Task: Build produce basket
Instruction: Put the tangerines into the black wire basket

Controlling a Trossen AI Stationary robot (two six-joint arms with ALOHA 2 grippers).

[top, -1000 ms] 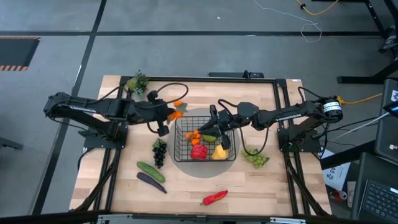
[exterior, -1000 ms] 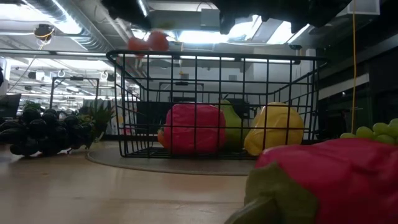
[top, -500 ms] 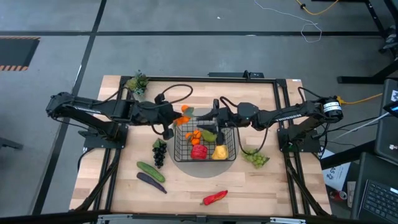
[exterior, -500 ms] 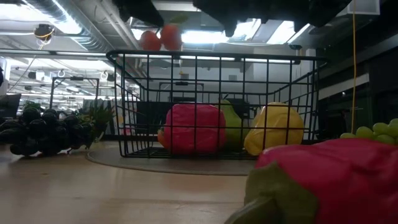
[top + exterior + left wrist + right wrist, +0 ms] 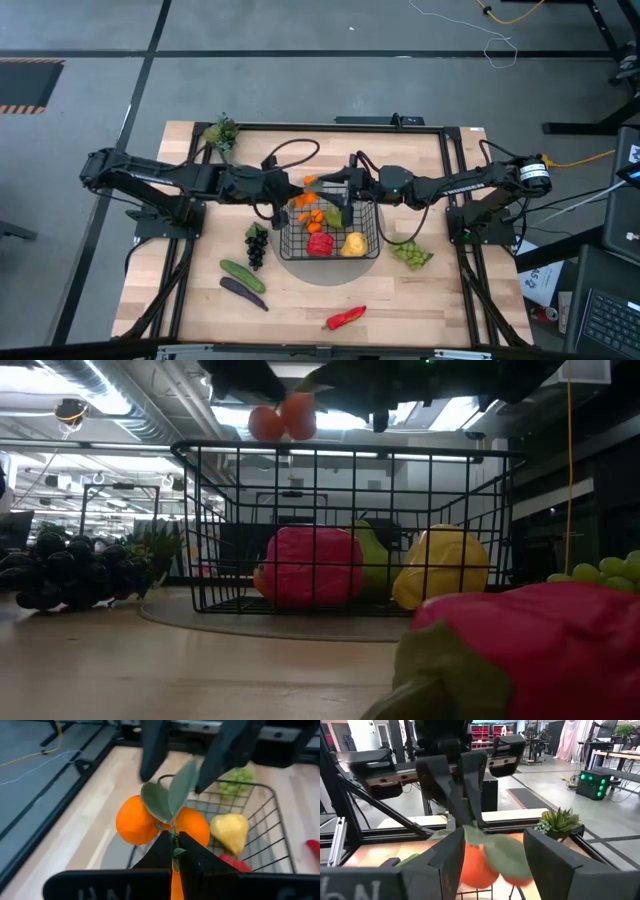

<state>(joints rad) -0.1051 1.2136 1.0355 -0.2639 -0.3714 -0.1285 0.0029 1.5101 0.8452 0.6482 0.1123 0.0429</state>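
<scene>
A: Status of the basket build?

B: The black wire-mesh basket [image 5: 330, 230] stands mid-desk on the pale wooden desk [image 5: 420, 300]. Inside it: a red toy bell pepper, a yellow toy bell pepper, a green toy pear [image 5: 372, 555] and some small orange pieces [image 5: 309, 214]. Outside it: the dark grape bunch [image 5: 256, 246], green cucumber [image 5: 242, 274] and purple eggplant [image 5: 243, 292] to its left, the green grape bunch [image 5: 411, 254] to its right, and the red pepper [image 5: 346, 317] at the near edge. By that count, roughly half remains.

A: Item in hand?

B: Three toy oranges on a leafy green stem [image 5: 161, 822]. The left tool [image 5: 172, 851] is clamped narrow on the stem. The bunch hangs above the basket's far-left rim, clear of the wire.

A: And the right tool?

B: The right tool [image 5: 492, 857] sits directly across, over the basket's far side, its fingers [image 5: 547, 857] partly open, one on each side of the oranges. No contact with the fruit is evident.

A: Assessment?

B: Probably a handover, or a release into the basket; which one cannot be determined.
</scene>
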